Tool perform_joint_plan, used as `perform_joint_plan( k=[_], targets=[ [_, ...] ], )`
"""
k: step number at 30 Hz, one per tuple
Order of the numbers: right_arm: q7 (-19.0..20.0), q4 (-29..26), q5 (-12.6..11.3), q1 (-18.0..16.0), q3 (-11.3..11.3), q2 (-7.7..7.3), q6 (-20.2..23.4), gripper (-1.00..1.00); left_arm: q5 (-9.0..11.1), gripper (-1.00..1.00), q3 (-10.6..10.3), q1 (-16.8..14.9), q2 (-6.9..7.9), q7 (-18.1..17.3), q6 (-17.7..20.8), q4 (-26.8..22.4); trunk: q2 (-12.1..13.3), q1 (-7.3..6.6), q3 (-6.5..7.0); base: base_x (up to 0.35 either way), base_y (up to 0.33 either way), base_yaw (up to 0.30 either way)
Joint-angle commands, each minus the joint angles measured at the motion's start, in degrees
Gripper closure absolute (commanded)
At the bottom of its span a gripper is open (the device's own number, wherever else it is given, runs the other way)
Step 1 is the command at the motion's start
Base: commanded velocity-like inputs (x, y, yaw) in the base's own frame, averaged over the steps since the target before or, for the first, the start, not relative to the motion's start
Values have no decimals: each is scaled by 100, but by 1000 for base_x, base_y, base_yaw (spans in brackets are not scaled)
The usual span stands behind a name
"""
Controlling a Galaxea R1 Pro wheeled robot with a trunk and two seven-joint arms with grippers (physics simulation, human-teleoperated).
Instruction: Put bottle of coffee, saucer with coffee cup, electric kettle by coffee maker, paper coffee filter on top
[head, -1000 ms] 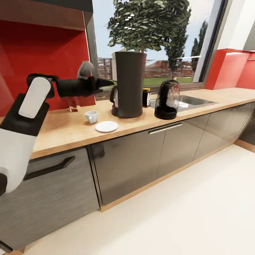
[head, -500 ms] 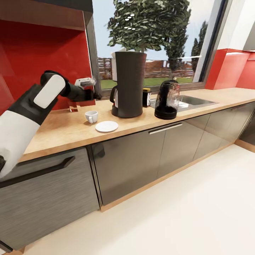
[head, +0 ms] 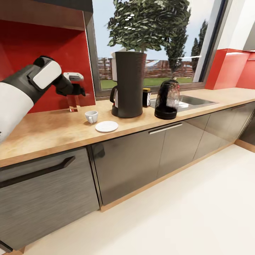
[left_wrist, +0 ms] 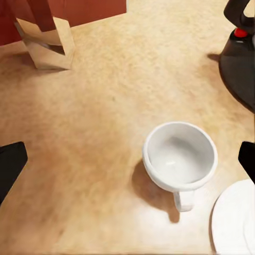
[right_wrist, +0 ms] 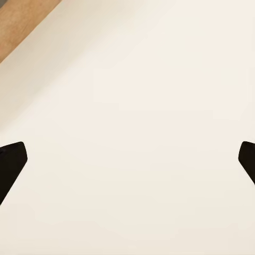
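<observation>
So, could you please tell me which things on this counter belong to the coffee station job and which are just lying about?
Job: coffee maker, bottle of coffee, electric kettle, coffee cup, saucer, kitchen countertop.

Lying about: sink, shiny block by the red wall.

- The kitchen countertop (head: 53, 131) runs from the lower left to the far right, over glossy dark grey cabinets (head: 134, 159).
- The coffee maker (head: 129, 84) stands upright near the countertop's back edge, before the window (head: 156, 39).
- The bottle of coffee (head: 146, 97) stands just beside the coffee maker, between it and the electric kettle (head: 166, 99).
- The electric kettle stands near the front edge, beside the sink (head: 193, 101).
- The saucer (head: 106, 126) lies near the front edge, bare.
- The coffee cup (head: 91, 116) sits on the wood just beside the saucer, apart from it.
- The left gripper (head: 76, 88) hangs above the countertop by the red backsplash (head: 42, 53); it is open and empty.
</observation>
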Motion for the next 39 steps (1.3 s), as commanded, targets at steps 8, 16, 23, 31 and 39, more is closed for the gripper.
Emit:
perform_joint_plan(
  k=[8,16,23,31,39],
  targets=[
    [9,9,-26,-5,48,-2,-43,-100,63,-100,-298,-19,-2,1,21,-33,-3,-1,-6,0,0,0],
    [9,9,-27,-8,56,-2,-43,-100,65,-100,-323,-20,16,-919,77,51,-3,-1,-6,0,0,0],
    [9,9,-28,-8,57,-1,-48,-100,65,-100,-512,-20,20,-1154,85,132,-3,-1,-6,0,0,0],
    [9,9,-28,-6,57,6,-50,-100,65,-100,-765,-20,64,-1191,79,176,-3,-1,-6,7,3,0],
    [9,9,-27,-5,57,6,-51,-100,65,-100,-806,-20,104,-1196,78,367,-3,-1,-6,135,77,0]
  ],
)
